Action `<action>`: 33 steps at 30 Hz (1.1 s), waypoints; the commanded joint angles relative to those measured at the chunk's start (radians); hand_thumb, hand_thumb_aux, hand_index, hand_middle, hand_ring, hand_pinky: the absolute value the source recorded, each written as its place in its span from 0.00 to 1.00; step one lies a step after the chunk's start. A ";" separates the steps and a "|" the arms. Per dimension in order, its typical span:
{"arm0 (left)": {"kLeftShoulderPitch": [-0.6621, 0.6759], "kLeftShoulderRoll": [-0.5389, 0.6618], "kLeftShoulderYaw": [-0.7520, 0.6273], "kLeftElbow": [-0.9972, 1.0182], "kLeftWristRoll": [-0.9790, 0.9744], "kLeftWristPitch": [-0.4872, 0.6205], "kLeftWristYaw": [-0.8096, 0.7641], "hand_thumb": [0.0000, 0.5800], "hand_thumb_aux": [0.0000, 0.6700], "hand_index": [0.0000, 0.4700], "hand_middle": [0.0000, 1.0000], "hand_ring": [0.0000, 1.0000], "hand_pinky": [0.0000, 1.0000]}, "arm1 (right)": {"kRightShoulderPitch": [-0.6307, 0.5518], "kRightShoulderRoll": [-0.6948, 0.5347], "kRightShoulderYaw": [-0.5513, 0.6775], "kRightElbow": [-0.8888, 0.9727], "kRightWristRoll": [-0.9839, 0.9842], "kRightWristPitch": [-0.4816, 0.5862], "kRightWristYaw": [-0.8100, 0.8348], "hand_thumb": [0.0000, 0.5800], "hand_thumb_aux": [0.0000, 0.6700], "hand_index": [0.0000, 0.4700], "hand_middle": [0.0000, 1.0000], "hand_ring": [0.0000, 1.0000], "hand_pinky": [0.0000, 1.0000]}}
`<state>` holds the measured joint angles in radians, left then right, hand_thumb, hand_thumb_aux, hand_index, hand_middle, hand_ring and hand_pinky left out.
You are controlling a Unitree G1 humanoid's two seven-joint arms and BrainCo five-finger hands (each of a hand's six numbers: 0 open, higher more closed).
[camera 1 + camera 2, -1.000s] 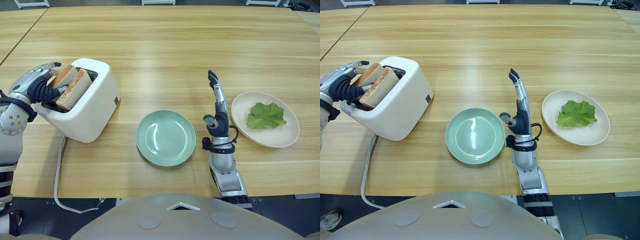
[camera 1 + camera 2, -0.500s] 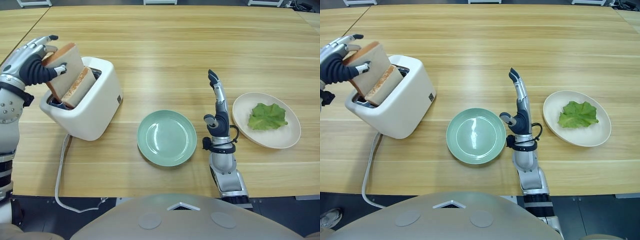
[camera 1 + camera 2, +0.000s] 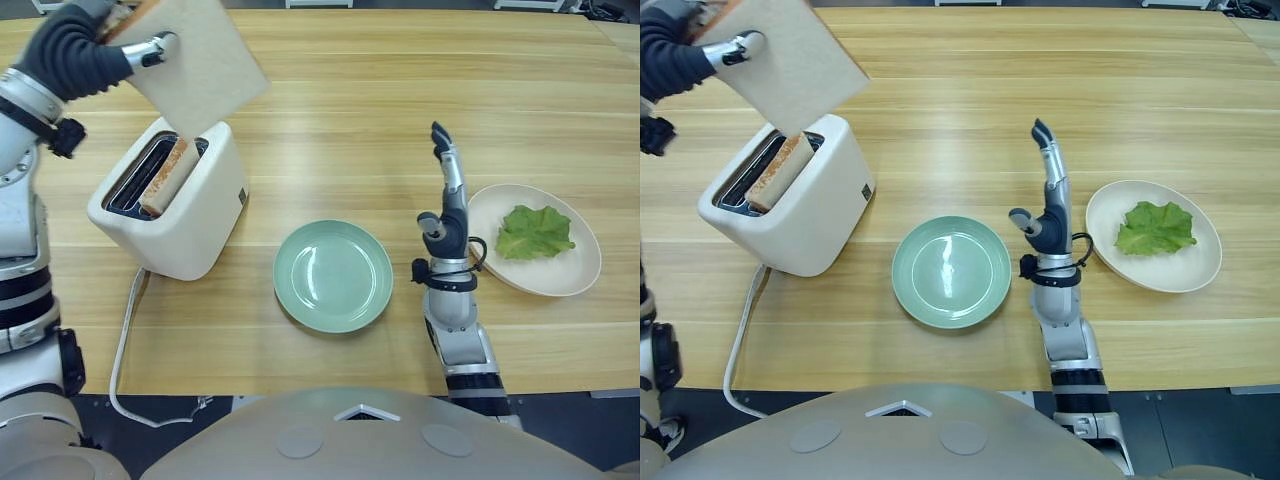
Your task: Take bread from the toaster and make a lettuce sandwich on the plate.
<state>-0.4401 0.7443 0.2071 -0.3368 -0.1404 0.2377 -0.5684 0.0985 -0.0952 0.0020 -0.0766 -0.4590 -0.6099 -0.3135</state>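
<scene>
At top edge, left hand [image 3: 70,55] fingers grip cropped bread [image 3: 205,70]; right hand's [image 3: 447,205] outstretched, empty.

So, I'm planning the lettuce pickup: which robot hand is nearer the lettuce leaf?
Right. The right robot hand stands beside the beige plate holding the lettuce leaf; the left robot hand is across the table above the toaster, gripping a bread slice.

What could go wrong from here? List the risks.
1. The left hand grips the bread slice by one end, high over the toaster; it may slip and drop.
2. Swinging it low toward the green plate could clip the toaster or the second slice in its slot.
3. The right hand stands close beside the lettuce plate and could nudge it.
</scene>
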 commanded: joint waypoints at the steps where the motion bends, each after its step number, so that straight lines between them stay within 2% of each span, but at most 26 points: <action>1: -0.020 -0.122 -0.124 -0.024 -0.147 0.155 -0.050 1.00 1.00 1.00 0.00 0.00 0.00 | -0.077 -0.084 -0.115 0.036 0.060 0.038 -0.001 0.00 0.00 0.00 0.00 0.00 0.00; 6: -0.006 -0.224 -0.316 0.073 -0.182 0.224 -0.137 1.00 1.00 1.00 0.00 0.00 0.00 | -0.134 -0.185 -0.201 0.097 0.098 0.084 0.034 0.00 0.00 0.00 0.00 0.00 0.00; 14: 0.043 -0.295 -0.545 0.207 -0.088 0.235 -0.205 1.00 1.00 1.00 0.00 0.00 0.00 | -0.139 -0.343 -0.226 0.140 0.019 0.163 0.102 0.00 0.00 0.00 0.00 0.00 0.00; 21: 0.077 -0.279 -0.634 0.149 -0.073 0.380 -0.241 1.00 1.00 1.00 0.00 0.00 0.00 | -0.092 -0.668 -0.275 0.160 -0.179 0.271 0.226 0.00 0.00 0.00 0.00 0.00 0.00; 26: 0.071 -0.268 -0.700 0.169 0.011 0.383 -0.226 1.00 1.00 1.00 0.00 0.00 0.00 | 0.056 -0.872 -0.251 0.200 -0.311 0.281 0.334 0.00 0.00 0.00 0.00 0.00 0.00; 27: 0.070 -0.267 -0.713 0.181 0.040 0.366 -0.216 0.92 0.72 0.72 0.00 0.00 0.00 | 0.080 -0.894 -0.250 0.216 -0.323 0.282 0.342 0.00 0.00 0.00 0.00 0.00 0.00; 28: 0.069 -0.267 -0.722 0.191 0.063 0.350 -0.208 0.79 0.54 0.54 0.00 0.00 0.00 | 0.094 -0.909 -0.245 0.232 -0.329 0.282 0.348 0.00 0.00 0.00 0.00 0.00 0.00; 29: 0.072 -0.268 -0.725 0.195 0.077 0.339 -0.203 0.27 0.15 0.15 0.00 0.00 0.00 | 0.102 -0.919 -0.234 0.247 -0.331 0.279 0.353 0.00 0.00 0.00 0.00 0.00 0.00; 30: 0.071 -0.267 -0.728 0.201 0.099 0.319 -0.195 0.00 0.00 0.00 0.00 0.00 0.00 | 0.108 -0.926 -0.219 0.258 -0.332 0.274 0.360 0.00 0.00 0.00 0.00 0.00 0.00; 33: 0.064 -0.270 -0.714 0.210 0.131 0.277 -0.177 0.00 0.00 0.00 0.00 0.00 0.00 | 0.121 -0.937 -0.169 0.287 -0.336 0.260 0.382 0.00 0.00 0.00 0.00 0.00 0.00</action>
<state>-0.3678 0.4684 -0.5094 -0.1368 -0.0384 0.5405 -0.7572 0.2054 -1.0119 -0.2045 0.1886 -0.7867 -0.3377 0.0449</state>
